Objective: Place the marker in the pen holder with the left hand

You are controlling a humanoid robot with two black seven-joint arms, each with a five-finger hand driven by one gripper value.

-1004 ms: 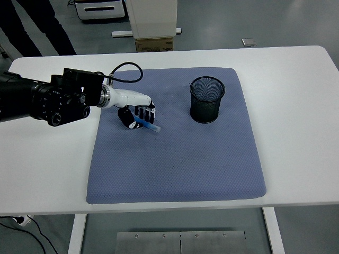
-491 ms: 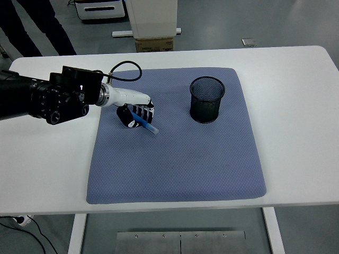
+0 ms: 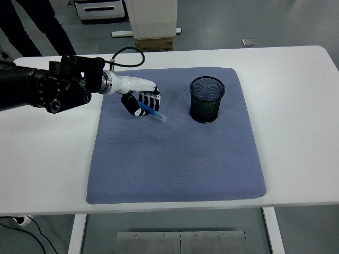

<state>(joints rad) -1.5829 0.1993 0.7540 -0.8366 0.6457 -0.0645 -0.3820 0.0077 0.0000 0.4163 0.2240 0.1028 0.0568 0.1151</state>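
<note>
My left hand [image 3: 142, 102] hangs over the upper left part of the blue mat [image 3: 180, 159], its fingers curled around a blue marker [image 3: 152, 112]. The marker slants down to the right, its pale tip poking out below the fingers. A black mesh pen holder [image 3: 207, 99] stands upright on the mat's upper right, about a hand's width to the right of the marker tip. The holder looks empty. My right arm is out of the picture.
The mat lies on a white table [image 3: 296, 106]. A person's dark trouser legs [image 3: 32, 26] stand beyond the table's far left corner. A cardboard box [image 3: 153, 44] and a white cabinet sit behind the far edge.
My left hand has lifted with the marker and moved up and slightly right, toward the pen holder. The arm has shifted the same way.
</note>
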